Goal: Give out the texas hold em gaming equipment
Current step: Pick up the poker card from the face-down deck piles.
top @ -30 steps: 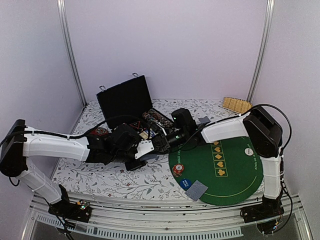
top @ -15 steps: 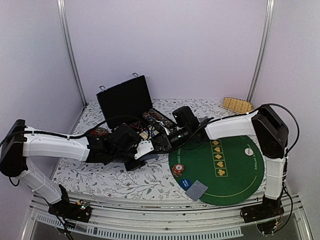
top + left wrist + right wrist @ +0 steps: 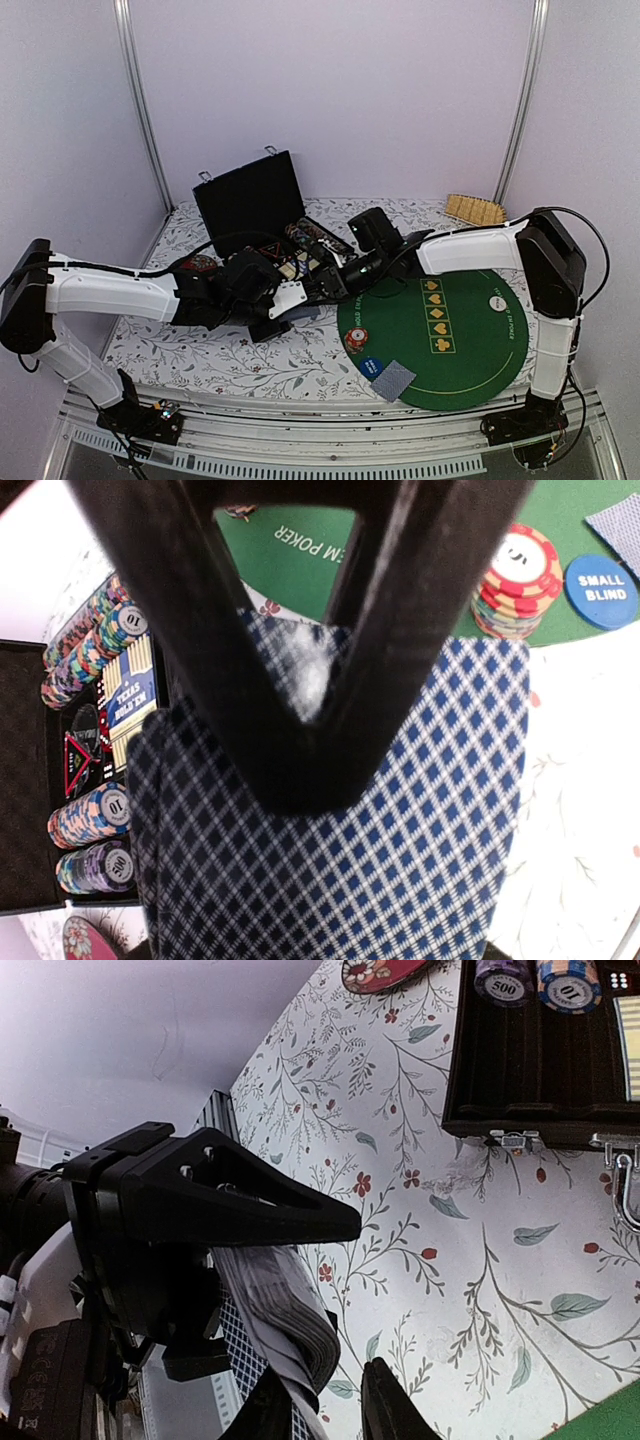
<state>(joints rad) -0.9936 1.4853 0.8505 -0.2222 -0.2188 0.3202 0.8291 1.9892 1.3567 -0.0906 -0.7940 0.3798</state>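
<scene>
My left gripper (image 3: 288, 296) is part open around a deck of cards (image 3: 400, 830) with blue-and-white checked backs and holds it above the floral cloth, left of the green felt mat (image 3: 470, 340). My right gripper (image 3: 325, 1405) is open, its two fingers either side of the deck's lower edge (image 3: 300, 1330). In the top view it sits right beside the left gripper (image 3: 322, 284). On the mat lie a striped chip stack (image 3: 356, 340), a blue "small blind" disc (image 3: 371, 365), a face-down card (image 3: 393, 379) and a white disc (image 3: 497, 303).
The open black case (image 3: 250, 205) stands behind the grippers, with chip rows (image 3: 90, 650) in its tray. A dark-red dish (image 3: 200, 265) lies left of it, partly hidden by my left arm. A wicker piece (image 3: 473, 209) sits at the back right corner.
The right arm's elbow has swung to the right and its wrist has shifted slightly back, with the gripper still at the deck. The left arm has not moved.
</scene>
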